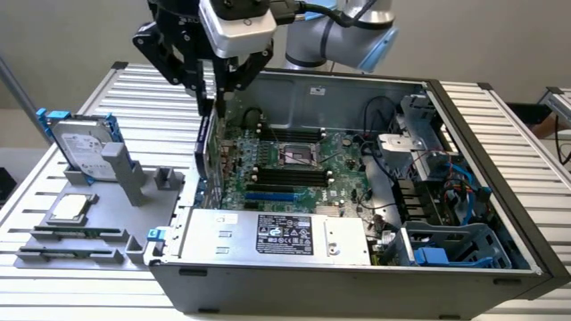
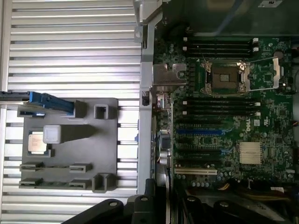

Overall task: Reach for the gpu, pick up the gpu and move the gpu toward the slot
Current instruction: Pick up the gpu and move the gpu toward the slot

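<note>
Above the open computer case (image 1: 357,281), at its edge on the exterior view's left, the end effector (image 1: 216,87) hangs w/ its fingers pointing down. It is clamped on the gpu (image 1: 207,144), which hangs edge-on & upright, its lower part dipping just inside the case wall, right beside the motherboard (image 1: 295,167). In the wrist view the end effector (image 2: 159,205) fingers (image 2: 142,207) appear dark at the picture's edge, and the gpu (image 2: 161,154) runs as a thin strip along the case wall, next to the expansion slots (image 2: 198,140) incl. the blue one. Can't tell whether the card touches any slot.

Motherboard shows an empty processor socket (image 1: 299,155) w/ its latch frame, black memory slots either side. A power supply box (image 1: 277,234) w/ a label sits at the case's near side; blue drive cage (image 1: 446,251) and cables toward the exterior view's right.

On the ribbed metal surface (image 1: 499,120), to the exterior view's left of the case, a grey fixture tray (image 1: 98,221) holds other parts: a silver hard drive (image 1: 85,150) w/ blue rails standing tilted in its holder, and a small square processor chip (image 1: 71,208) lying flat near it. Both are well apart from the end effector.
</note>
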Tool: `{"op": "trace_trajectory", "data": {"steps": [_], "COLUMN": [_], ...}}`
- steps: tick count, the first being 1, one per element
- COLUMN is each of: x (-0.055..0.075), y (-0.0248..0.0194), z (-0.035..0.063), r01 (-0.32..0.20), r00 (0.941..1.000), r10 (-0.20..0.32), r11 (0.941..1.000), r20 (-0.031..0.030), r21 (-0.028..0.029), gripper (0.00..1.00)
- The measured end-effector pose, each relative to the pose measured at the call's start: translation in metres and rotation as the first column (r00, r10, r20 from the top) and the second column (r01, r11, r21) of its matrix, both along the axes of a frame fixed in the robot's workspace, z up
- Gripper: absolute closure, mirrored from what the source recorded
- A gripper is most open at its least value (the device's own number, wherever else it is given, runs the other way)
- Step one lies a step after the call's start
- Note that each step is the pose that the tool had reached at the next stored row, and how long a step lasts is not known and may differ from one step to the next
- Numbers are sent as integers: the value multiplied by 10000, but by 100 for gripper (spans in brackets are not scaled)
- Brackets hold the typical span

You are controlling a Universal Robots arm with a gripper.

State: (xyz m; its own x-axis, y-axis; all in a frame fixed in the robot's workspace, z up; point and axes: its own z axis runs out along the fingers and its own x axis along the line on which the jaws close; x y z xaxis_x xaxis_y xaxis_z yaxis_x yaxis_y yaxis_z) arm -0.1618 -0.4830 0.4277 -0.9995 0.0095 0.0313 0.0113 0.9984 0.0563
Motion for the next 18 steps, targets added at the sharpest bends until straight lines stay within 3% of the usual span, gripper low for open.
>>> {"op": "trace_trajectory", "data": {"steps": [11, 18], "x": [500, 818], "y": [10, 39], "z": [-1, -12], "r01": [0, 1], "r00": [10000, 10000], "r10": [0, -1], "r11": [10000, 10000], "r20": [-1, -1], "r21": [13, 14], "gripper": [74, 74]}}
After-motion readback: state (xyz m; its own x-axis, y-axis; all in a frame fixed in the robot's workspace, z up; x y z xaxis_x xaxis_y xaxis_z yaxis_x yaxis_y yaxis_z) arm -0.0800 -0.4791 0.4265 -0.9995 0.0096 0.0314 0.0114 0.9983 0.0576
